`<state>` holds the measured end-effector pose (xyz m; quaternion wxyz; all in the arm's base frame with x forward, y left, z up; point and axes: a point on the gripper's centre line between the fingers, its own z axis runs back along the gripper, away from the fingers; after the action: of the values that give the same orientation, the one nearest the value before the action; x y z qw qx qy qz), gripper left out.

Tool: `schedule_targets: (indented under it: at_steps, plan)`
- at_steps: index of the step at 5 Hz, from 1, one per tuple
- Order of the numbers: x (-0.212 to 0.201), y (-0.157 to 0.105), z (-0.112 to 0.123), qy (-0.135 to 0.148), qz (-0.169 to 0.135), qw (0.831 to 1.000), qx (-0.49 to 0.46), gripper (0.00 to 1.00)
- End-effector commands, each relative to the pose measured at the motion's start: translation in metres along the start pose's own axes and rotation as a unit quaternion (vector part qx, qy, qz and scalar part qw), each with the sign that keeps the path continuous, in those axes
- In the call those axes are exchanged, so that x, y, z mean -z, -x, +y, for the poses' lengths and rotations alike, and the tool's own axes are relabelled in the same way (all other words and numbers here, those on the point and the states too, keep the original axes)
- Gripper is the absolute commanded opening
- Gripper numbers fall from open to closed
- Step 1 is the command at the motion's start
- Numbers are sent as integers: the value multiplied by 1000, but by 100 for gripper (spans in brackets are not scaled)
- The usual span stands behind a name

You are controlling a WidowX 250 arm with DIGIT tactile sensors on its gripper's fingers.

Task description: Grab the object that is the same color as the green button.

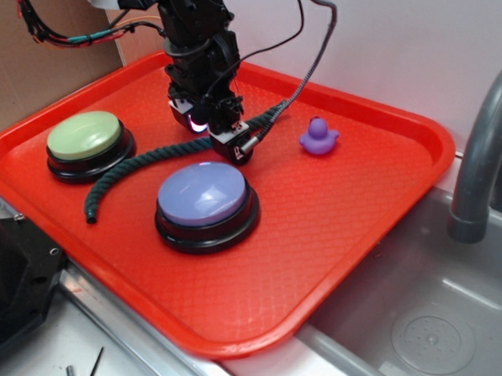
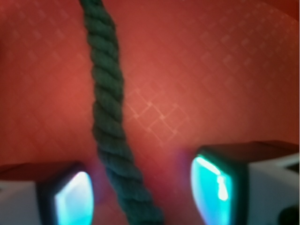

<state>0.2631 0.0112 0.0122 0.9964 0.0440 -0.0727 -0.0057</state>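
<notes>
Rope lies across the red tray, and the gripper is right down on top of it! From the outside view the dark green strand starts at the near left, just in front of the green button, curves up between that button and the purple button, passes under the black arm and runs on toward the far right, ending short of the little purple duck. The duck sits well apart from both buttons, far right on the tray.

Now the wrist view: the rope runs down left of the middle, bending toward it at the bottom, twisted strands clear, going between the two fingers, which glow teal on their inner faces. The jaws stand wide apart, one on each side of the rope, with red tray showing in the gap on each side. Neither pad touches the rope, so nothing is held.

Beyond the tray's right edge sits a grey sink with a tap.
</notes>
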Motion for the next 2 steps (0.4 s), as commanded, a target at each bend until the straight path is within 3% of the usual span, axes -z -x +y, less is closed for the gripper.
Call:
schedule_targets:
  at_steps: [1,2]
  plan:
    - [5,8,3,-2,13,1000,-8,0]
    - [-6,3,1,0,24,1000,-4,0]
